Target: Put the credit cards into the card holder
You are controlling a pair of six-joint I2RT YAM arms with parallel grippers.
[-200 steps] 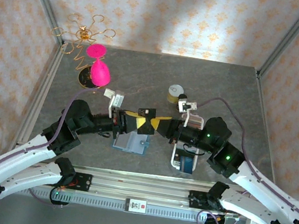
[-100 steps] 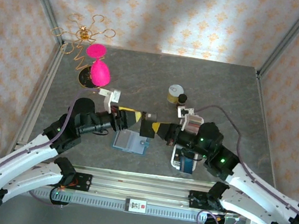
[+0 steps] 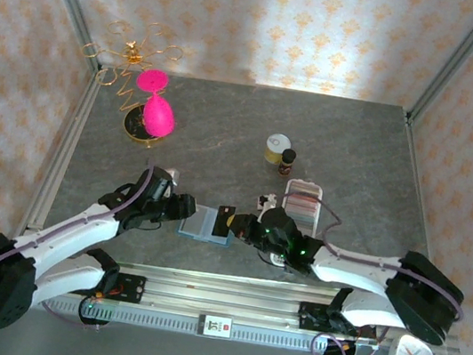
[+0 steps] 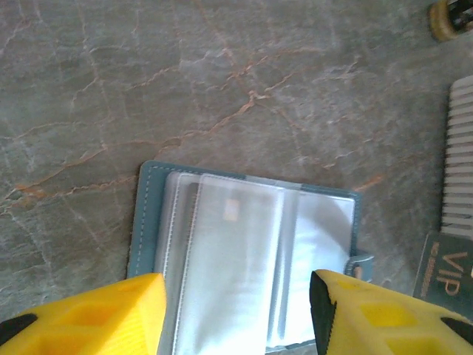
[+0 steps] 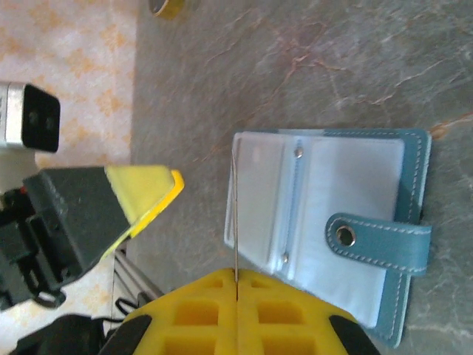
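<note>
The teal card holder (image 3: pixel 207 225) lies open on the table, its clear sleeves facing up (image 4: pixel 244 259). My right gripper (image 5: pixel 236 277) is shut on a dark credit card (image 3: pixel 226 219), which shows edge-on (image 5: pixel 236 214) at the holder's (image 5: pixel 332 229) sleeve edge, opposite the snap tab (image 5: pixel 377 240). My left gripper (image 4: pixel 236 318) hovers open over the holder's near side, one finger either side of the sleeves and nothing between them. The held card's "VIP" face (image 4: pixel 447 266) shows just right of the holder. More credit cards stand in the white slotted tray (image 3: pixel 302 201).
A pink hourglass (image 3: pixel 153 110) and a gold wire stand (image 3: pixel 134 58) sit at the back left. A small jar (image 3: pixel 275 148) and a little bottle (image 3: pixel 287 157) stand behind the tray. A white clock (image 3: pixel 411 354) lies at the near right corner.
The left gripper opened, let go of the dark card and drew back to the holder's left side. The right gripper kept the card and brought it down to the holder.
</note>
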